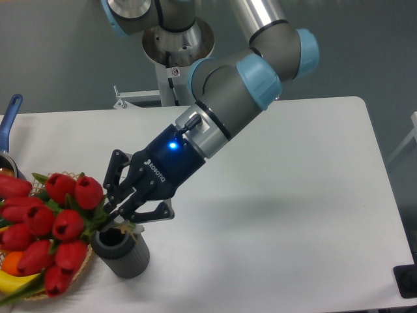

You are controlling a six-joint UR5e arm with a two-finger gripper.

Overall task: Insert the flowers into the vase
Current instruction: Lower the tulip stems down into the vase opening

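Gripper [122, 215] grips flowers [49, 228] | stems seemingly at vase [122, 250] mouth

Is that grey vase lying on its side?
No, the vase stands upright on the table, its round mouth facing up beside the basket.

Matt ribbed dark grey vase [122, 252], glossy black plastic hand [116, 210], smooth white table [306, 195], woven wicker basket [73, 274]

The flowers [49, 228] crowd the space left of the vase [121, 251], covering the basket [65, 280]; the desk [293, 195] to its right lies open.
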